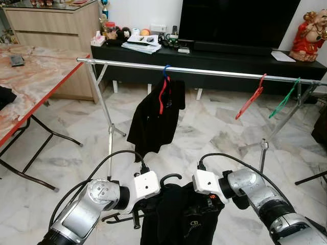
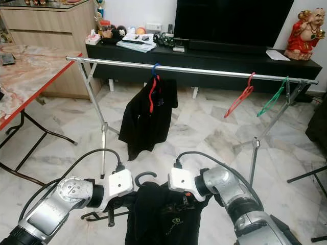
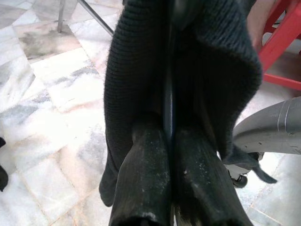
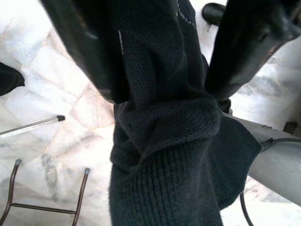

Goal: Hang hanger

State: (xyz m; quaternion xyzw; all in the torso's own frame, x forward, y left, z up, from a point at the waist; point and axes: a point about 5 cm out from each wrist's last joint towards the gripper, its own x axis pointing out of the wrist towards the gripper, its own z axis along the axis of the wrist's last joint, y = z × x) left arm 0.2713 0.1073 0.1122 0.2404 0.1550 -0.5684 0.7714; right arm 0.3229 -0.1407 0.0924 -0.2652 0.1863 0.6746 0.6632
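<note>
**Dark garment on its hanger, gripped by the left gripper only below the rail**

Nearest the camera hangs a black knit garment (image 1: 179, 219) draped over a black hanger (image 1: 170, 178), whose curved hook pokes up between the two wrists. Both arms meet over it at the near edge of the scene. The left gripper (image 3: 171, 155) has its two fingers pressed together on a thin dark edge with knit cloth folded to either side, so it is closed on the garment and hanger together. The right gripper (image 4: 160, 61) has its fingers spread around a thick bunch of the same knit; they stand open around the fabric and do not grip it, and the gap between them is wide. Holding with the left gripper only likely keeps the hanger level and the hook upright, so it can be lifted onto the rail.

The garment is a dark, ribbed knit with a small pale logo near its lower front. It sits low, near the robot, well apart from the metal rail (image 1: 204, 70) of the drying rack that runs left to right farther off. On that rail hang another black garment (image 1: 156, 120) on a blue hanger, an empty red hanger (image 1: 250, 99) and a green hanger (image 1: 284, 99) toward the right. The stretch between looks a fair spot for the hook.
</note>
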